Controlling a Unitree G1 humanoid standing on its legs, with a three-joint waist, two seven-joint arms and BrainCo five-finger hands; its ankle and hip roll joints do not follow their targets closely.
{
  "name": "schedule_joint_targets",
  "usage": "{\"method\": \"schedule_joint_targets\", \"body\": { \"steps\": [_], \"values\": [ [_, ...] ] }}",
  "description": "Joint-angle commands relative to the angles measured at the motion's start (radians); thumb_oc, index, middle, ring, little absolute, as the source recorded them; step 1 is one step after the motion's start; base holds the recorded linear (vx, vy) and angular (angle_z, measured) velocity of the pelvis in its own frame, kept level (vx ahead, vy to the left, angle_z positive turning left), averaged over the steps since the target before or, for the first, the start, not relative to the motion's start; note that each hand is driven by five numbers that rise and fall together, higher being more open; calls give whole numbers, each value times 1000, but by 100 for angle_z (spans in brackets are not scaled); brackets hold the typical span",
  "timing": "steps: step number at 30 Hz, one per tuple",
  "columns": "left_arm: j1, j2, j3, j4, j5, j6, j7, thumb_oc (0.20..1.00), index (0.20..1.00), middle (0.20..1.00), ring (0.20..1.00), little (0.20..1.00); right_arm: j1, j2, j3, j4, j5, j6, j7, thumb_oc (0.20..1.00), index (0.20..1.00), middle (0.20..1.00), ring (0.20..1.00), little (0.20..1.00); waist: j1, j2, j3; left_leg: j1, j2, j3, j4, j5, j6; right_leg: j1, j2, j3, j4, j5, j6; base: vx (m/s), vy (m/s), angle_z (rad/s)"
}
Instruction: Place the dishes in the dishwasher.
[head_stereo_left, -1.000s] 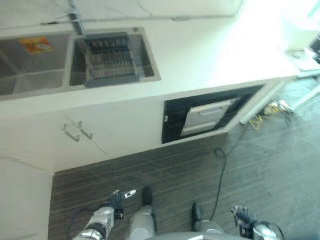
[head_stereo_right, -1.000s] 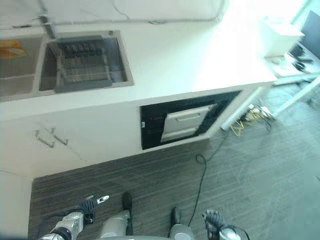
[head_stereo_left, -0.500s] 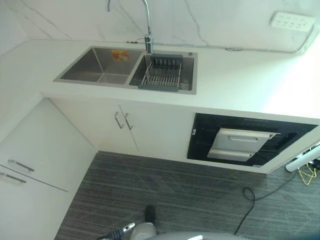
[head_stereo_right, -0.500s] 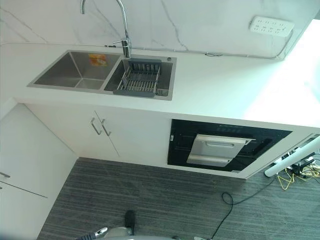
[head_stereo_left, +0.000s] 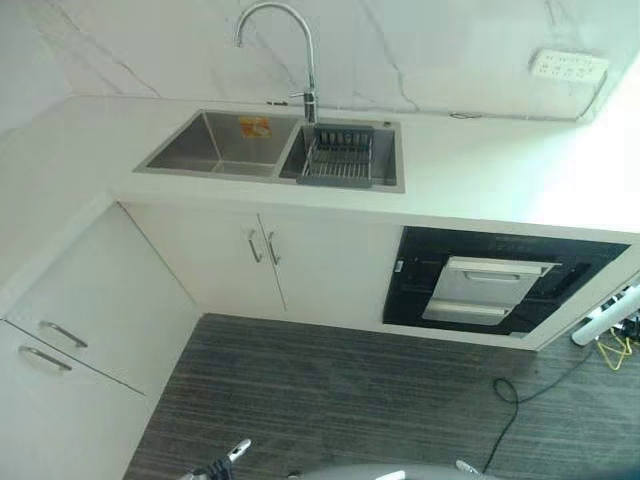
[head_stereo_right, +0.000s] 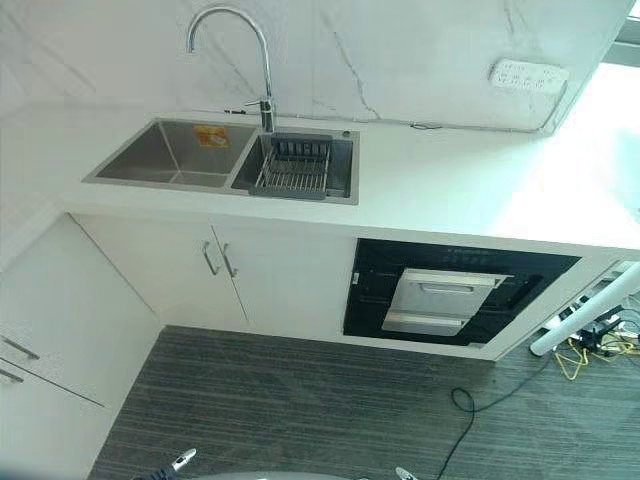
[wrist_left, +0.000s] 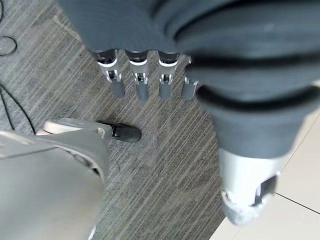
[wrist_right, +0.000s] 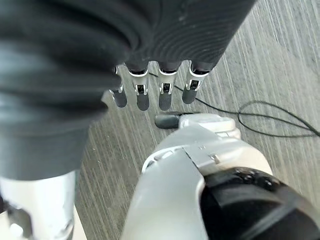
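The dishwasher is built into the white cabinet run under the countertop, on the right side of the scene. Its front is a black panel with a silver door section; the door appears closed. No dishes can be made out in the dish rack, a dark wire rack that sits in the right basin of the double sink. The left basin holds an orange label on its far wall. A curved chrome faucet rises from the far edge of the sink, between the two basins. A white power strip is mounted on the marble wall at far right.

Below the sink, two cabinet doors carry metal handles side by side. A two-door cabinet stands at near left. The floor is dark striped.

The left hand hangs over the floor with its fingers straight, apart and holding nothing. The right hand likewise hangs over the floor, fingers straight and empty.
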Motion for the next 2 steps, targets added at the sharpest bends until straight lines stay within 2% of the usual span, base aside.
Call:
{"method": "schedule_joint_targets", "body": {
  "steps": [1,2],
  "values": [
    [-50,-4,23,38,10,-4,-45,1000,1000,1000,1000,1000,-67,-17,-27,64,-17,16,4,1000,1000,1000,1000,1000,-3,-9,-2,28,45,-29,4,-41,-32,2,-27,81,-5,-9,49,0,0,0],
    [-50,-5,17,34,9,-31,-75,1000,1000,1000,1000,1000,-66,-21,-27,68,-35,16,11,1000,1000,1000,1000,1000,-4,-11,-5,29,48,-26,4,-40,-34,3,-26,81,-5,-10,49,0,0,0]
  ]
}}
